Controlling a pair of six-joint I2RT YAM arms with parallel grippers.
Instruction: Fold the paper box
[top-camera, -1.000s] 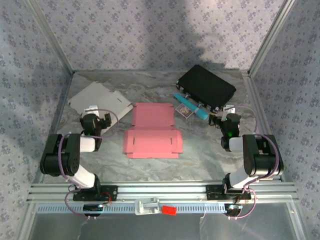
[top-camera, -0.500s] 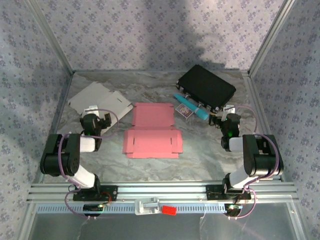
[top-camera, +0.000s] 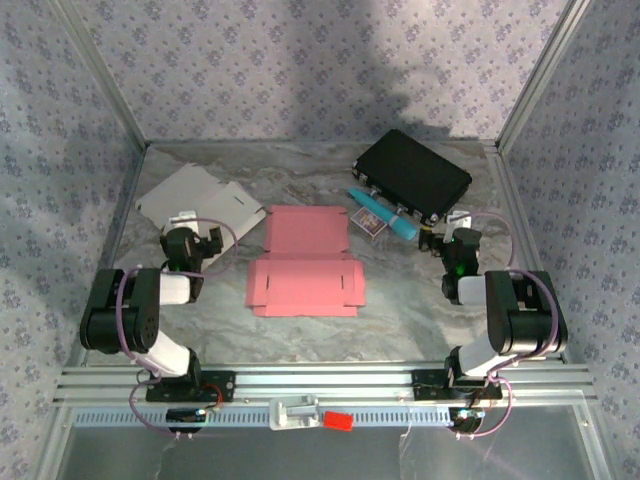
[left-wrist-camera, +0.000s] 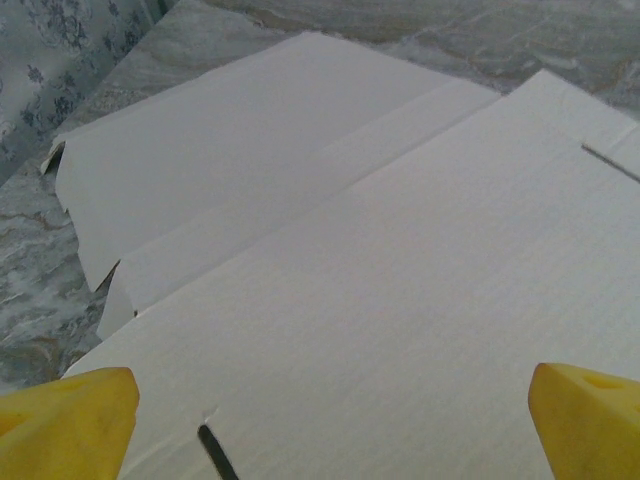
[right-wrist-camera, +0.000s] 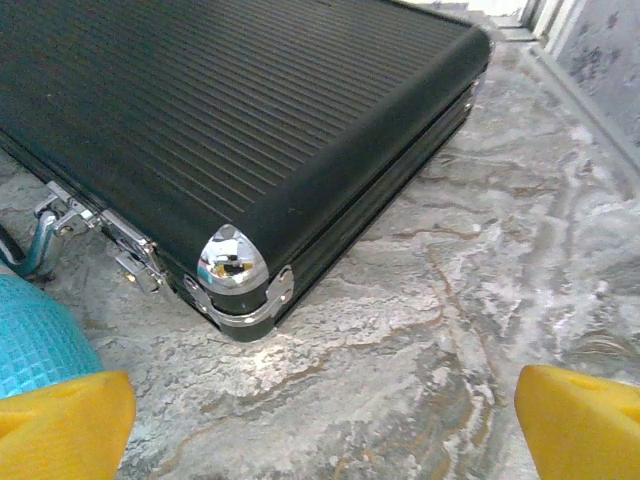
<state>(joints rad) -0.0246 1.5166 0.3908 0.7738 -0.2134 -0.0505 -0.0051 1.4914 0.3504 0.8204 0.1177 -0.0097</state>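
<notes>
Left arm: folded, elbow drawn back over its base, forearm low, wrist aimed at the far wall. Left tool (top-camera: 192, 243) (left-wrist-camera: 325, 425): jaws wide apart, nothing gripped. A white sheet (top-camera: 200, 200) (left-wrist-camera: 350, 250) lies flat directly beneath and ahead of it.

Pink box (top-camera: 305, 262): unfolded flat on the counter (top-camera: 410, 300), right of the left tool and left of the right tool, apart from both.

Right arm: folded the same way, wrist low, aimed forward. Right tool (top-camera: 452, 243) (right-wrist-camera: 325, 420): jaws wide apart, empty. A black case (top-camera: 415, 175) (right-wrist-camera: 220, 110) lies just ahead, its chrome-capped corner nearest. A teal item (top-camera: 380, 213) (right-wrist-camera: 35, 335) lies ahead-left, beside the left fingertip.
</notes>
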